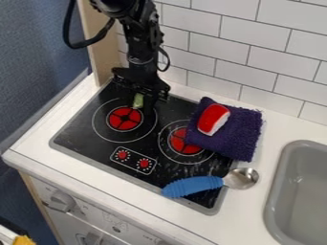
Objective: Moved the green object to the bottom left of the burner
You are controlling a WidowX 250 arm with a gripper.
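Observation:
The black gripper (143,91) hangs down over the back left part of the stove, above the upper edge of the left burner (125,118). Right at its lower end is a small green object (138,100), just behind the red centre of that burner. The gripper hides part of the object's upper end, and whether the object is held or resting on the stove cannot be told.
On the right burner's edge lies a purple cloth (241,131) with a red and white object (213,118) on top. A blue-handled spoon (193,186) crosses the stove's front right corner. A grey sink (276,206) is at the right; a tiled wall stands behind.

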